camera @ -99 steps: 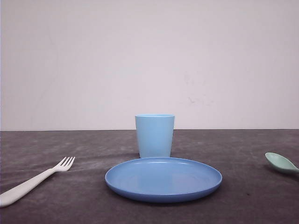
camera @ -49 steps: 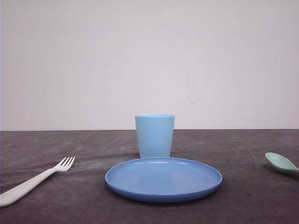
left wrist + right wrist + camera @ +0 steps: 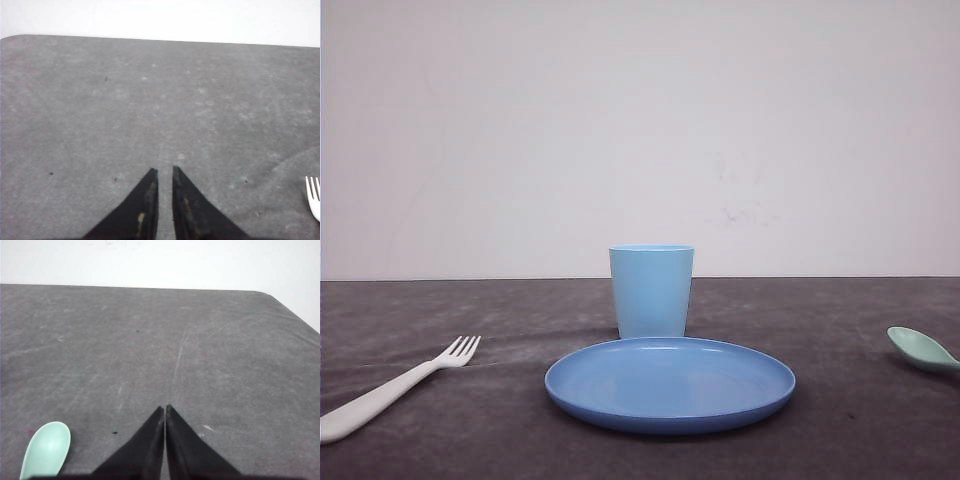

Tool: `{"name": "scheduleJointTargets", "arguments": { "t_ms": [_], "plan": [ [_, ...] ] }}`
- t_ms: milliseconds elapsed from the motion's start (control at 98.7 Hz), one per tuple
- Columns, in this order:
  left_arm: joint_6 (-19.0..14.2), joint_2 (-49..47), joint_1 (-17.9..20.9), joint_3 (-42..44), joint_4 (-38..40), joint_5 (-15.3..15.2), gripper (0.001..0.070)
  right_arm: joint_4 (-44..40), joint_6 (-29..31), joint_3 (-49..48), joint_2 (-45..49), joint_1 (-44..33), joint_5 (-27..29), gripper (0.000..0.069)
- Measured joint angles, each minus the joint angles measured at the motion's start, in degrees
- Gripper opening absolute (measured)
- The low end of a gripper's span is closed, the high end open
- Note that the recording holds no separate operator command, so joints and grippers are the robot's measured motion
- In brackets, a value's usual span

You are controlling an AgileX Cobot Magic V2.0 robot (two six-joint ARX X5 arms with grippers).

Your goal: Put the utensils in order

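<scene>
A white fork [image 3: 390,390] lies on the dark table at the front left, tines pointing toward the plate. A mint-green spoon [image 3: 923,350] lies at the far right edge of the front view. In the left wrist view my left gripper [image 3: 163,171] hovers over bare table, its fingers drawn together with a thin slit and nothing between them; the fork tines [image 3: 313,192] show off to one side. My right gripper [image 3: 164,408] is shut and empty above the table, with the spoon bowl [image 3: 46,450] lying beside it, apart from the fingers.
A round blue plate [image 3: 670,383] sits in the middle of the table. A light blue cup [image 3: 651,290] stands upright just behind it. The grey table cloth [image 3: 820,320] runs back to a plain white wall.
</scene>
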Motion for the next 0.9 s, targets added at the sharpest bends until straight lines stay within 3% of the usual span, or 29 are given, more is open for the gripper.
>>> {"name": "scheduleJointTargets", "arguments": {
  "t_ms": [385, 608, 902],
  "plan": [
    [-0.57, 0.00, 0.00, 0.00, 0.07, 0.00, 0.0026, 3.43, 2.29, 0.00, 0.00, 0.00, -1.68, 0.0004],
    [-6.91, 0.00, 0.00, -0.63, 1.97, 0.00, 0.0026, 3.10, 11.76, 0.00, 0.00, 0.00, -5.95, 0.0004],
    [-12.87, 0.00, 0.00, -0.63, 1.97, 0.11, 0.0026, 3.37, 16.79, 0.00, 0.00, 0.00, -7.45, 0.0004]
  ]
}}
